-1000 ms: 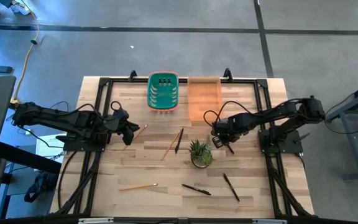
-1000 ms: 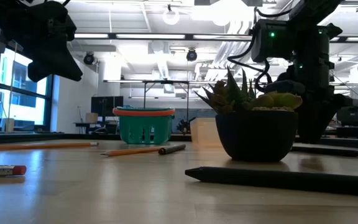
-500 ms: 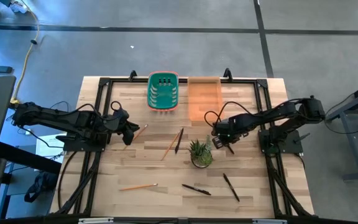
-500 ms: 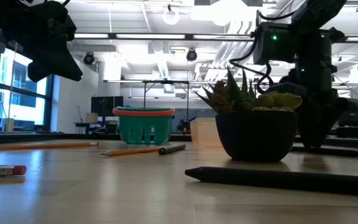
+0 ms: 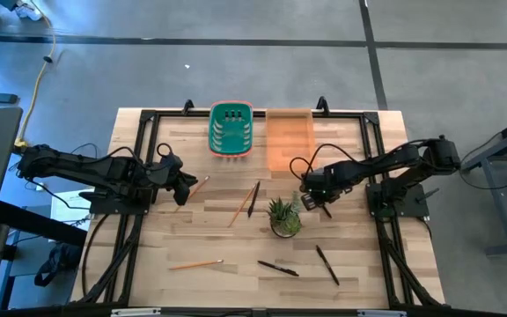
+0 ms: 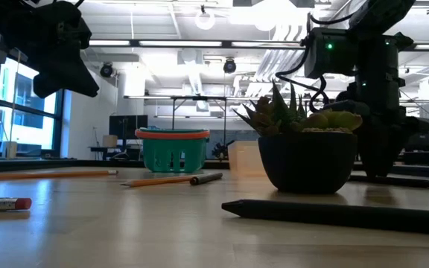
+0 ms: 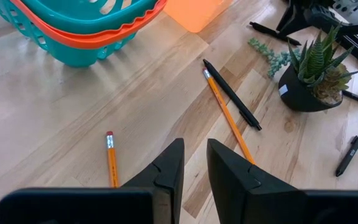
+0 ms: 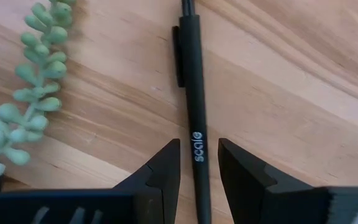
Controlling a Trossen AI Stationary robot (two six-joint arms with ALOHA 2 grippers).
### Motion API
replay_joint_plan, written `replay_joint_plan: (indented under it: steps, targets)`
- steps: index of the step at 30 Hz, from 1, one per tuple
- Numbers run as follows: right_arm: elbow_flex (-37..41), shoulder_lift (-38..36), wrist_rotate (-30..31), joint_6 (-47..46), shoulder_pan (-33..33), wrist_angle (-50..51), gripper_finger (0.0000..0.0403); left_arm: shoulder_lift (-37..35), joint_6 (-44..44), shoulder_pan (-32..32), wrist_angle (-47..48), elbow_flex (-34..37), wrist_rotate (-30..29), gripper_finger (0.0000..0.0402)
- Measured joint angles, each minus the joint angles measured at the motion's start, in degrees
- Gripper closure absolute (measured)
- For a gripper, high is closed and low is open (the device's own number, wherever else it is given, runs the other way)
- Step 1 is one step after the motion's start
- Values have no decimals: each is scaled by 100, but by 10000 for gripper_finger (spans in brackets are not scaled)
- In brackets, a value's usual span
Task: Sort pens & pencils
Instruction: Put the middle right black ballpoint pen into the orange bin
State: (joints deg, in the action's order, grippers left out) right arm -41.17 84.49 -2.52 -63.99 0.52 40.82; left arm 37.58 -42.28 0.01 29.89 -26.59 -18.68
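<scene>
Right wrist view puts my right gripper (image 8: 194,163) straddling 1 black pen (image 8: 193,93) at frame centre, jaws parted, not yet clenched on it. I judge it light, stiff and slick, so I'd pinch mid-barrel. Left gripper (image 7: 192,167) waits, jaws narrowly parted, nothing held.

Black pens (image 5: 327,263) and orange pencils (image 5: 195,263) scattered flat

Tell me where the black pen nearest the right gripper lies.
The black pen lies flat on the wooden table, between the right gripper's open fingers, beside the potted succulent, right of centre in the high view.
</scene>
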Motion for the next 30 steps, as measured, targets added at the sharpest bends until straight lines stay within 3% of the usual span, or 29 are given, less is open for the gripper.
replay_joint_plan:
  steps: [30]
  targets:
    - [0, 108, -75, -2, 15, -33, 305, 0, -2, 0, -24, 0, -2, 344]
